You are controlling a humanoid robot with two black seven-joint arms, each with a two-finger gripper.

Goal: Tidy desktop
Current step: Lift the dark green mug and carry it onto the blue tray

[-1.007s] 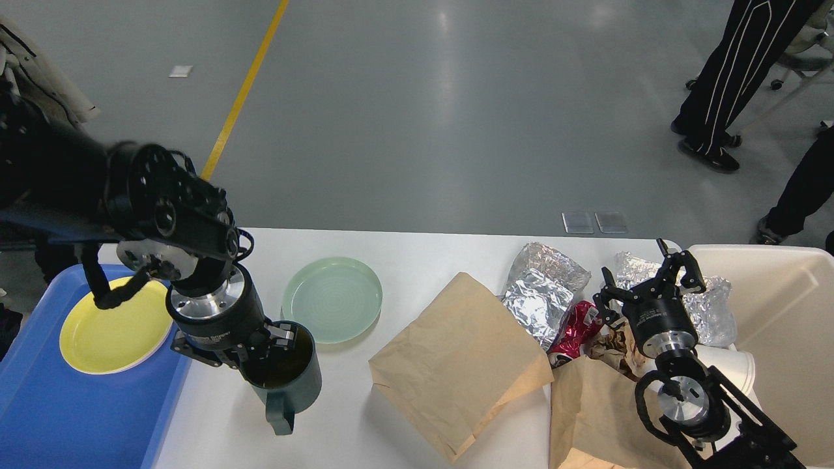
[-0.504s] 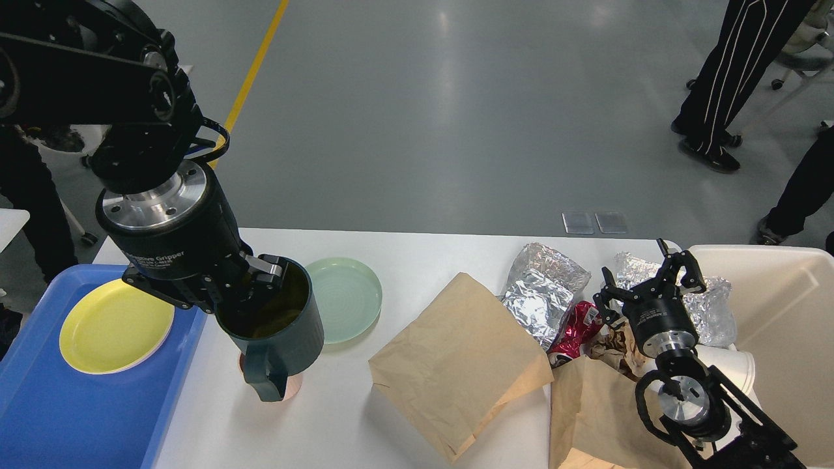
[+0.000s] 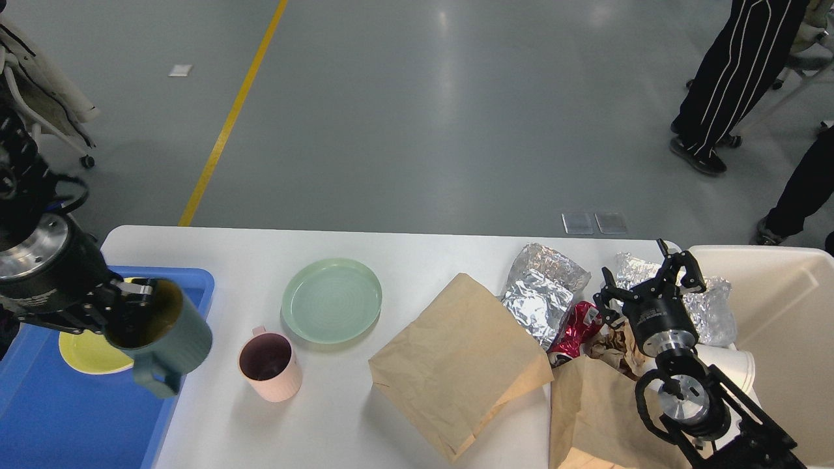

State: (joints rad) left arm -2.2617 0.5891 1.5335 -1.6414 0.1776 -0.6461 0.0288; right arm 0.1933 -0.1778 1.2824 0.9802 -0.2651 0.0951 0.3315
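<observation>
Wide white desktop (image 3: 365,417) spread beneath both arms, long axis running left to right across the view, far edge toward the grey floor. Left gripper (image 3: 133,306) clamped on the rim of a dark green mug (image 3: 171,339), held tilted over the blue tray (image 3: 58,417) at the desktop's left edge, handle down. Right gripper (image 3: 648,277) above the foil (image 3: 544,290) near the right edge, fingers spread apart.

bright overhead light | floor (image 3: 443,98) glare | soft shadows | sharp focus
</observation>
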